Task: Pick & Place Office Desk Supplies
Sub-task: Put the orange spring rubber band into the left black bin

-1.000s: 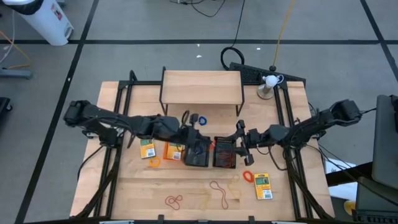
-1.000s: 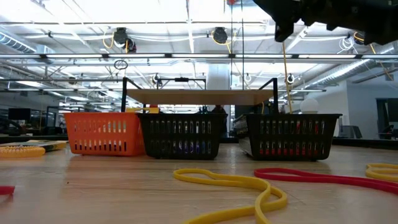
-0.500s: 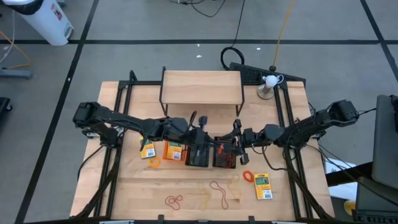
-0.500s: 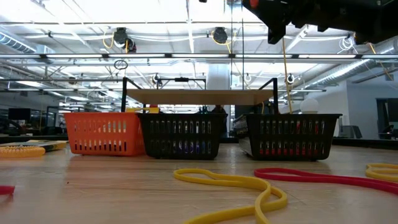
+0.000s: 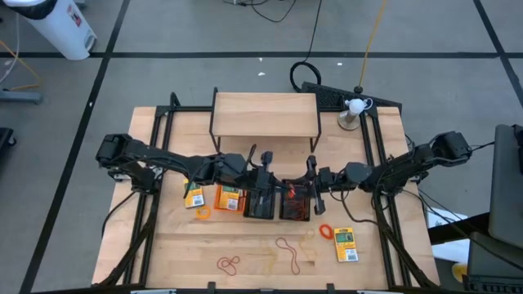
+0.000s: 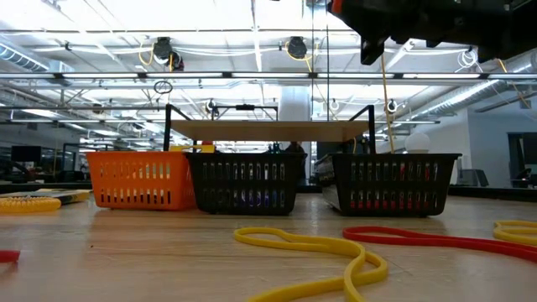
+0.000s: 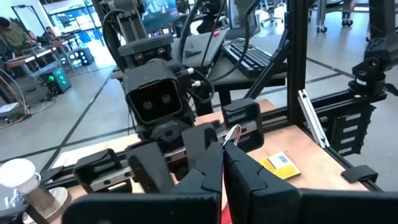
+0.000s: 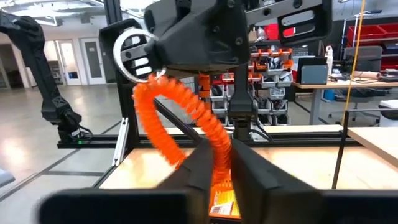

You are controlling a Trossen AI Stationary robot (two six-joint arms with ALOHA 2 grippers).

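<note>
Above the two black mesh bins [image 5: 260,202] [image 5: 296,204], beside the orange bin [image 5: 229,198], my two grippers meet tip to tip. An orange spiral coil with a metal key ring arches between them. My left gripper [image 7: 224,149] is shut and reaches in from the table's left. My right gripper [image 8: 219,171] comes from the right, shut on the coil. One yellow-and-green pack [image 5: 193,196] lies left of the orange bin, another [image 5: 346,243] near the right front. Loose bands lie flat on the table: orange [image 5: 326,232], red [image 5: 228,263], yellow [image 6: 319,247]. My left gripper is shut with a thin loop [image 7: 231,133] showing at its fingertips. In the right wrist view the coil's far end [image 8: 142,87] runs up under this gripper, whose body hides the contact. My right gripper pinches the coil's near end [image 8: 219,163] between its two fingers, coming roughly level from the table's right. The coil arches up and away, clear of the bins and table.
A light wooden shelf [image 5: 265,114] on black legs stands just behind the bins. A white object on a base [image 5: 353,106] sits at the far right corner. Black frame rails run along both table sides [image 5: 155,163] [image 5: 376,163]. More bands lie near the front edge [image 5: 286,249].
My left gripper has gone toward the table's right, from above the middle black bin to the edge of the right black bin, up to my right gripper, and has tipped slightly down. The bins, packs and loose bands have stayed where they were.
</note>
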